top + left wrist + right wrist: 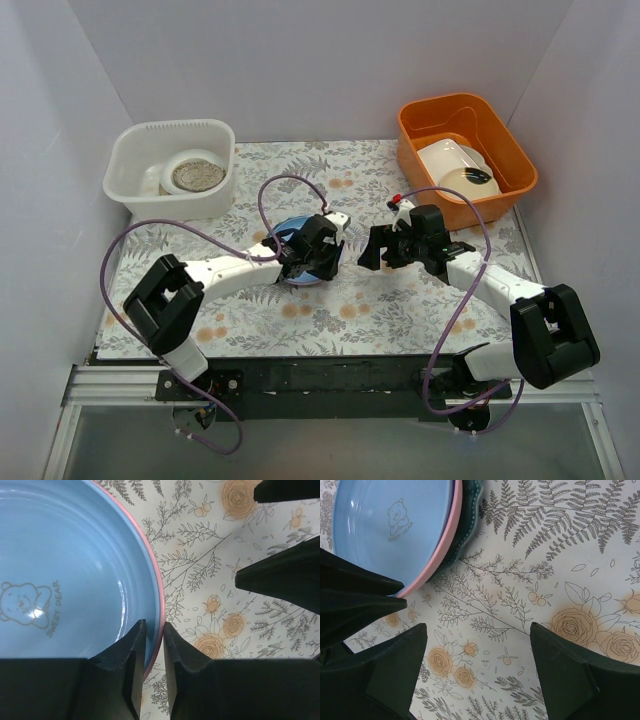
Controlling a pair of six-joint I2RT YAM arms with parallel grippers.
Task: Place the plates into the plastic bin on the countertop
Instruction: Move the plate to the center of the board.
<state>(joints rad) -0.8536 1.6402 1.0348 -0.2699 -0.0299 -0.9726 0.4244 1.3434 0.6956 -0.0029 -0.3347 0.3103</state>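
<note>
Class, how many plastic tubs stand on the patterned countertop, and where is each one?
2. The white bin stands at the far left corner, and the orange tub at the far right corner. None appears hidden.

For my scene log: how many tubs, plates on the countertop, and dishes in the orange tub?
Tubs: 2, white bin, orange tub
Plates on countertop: 2, blue plate on dark plate
Orange-tub dishes: 2, white dish, cream dish
Total: 6
</note>
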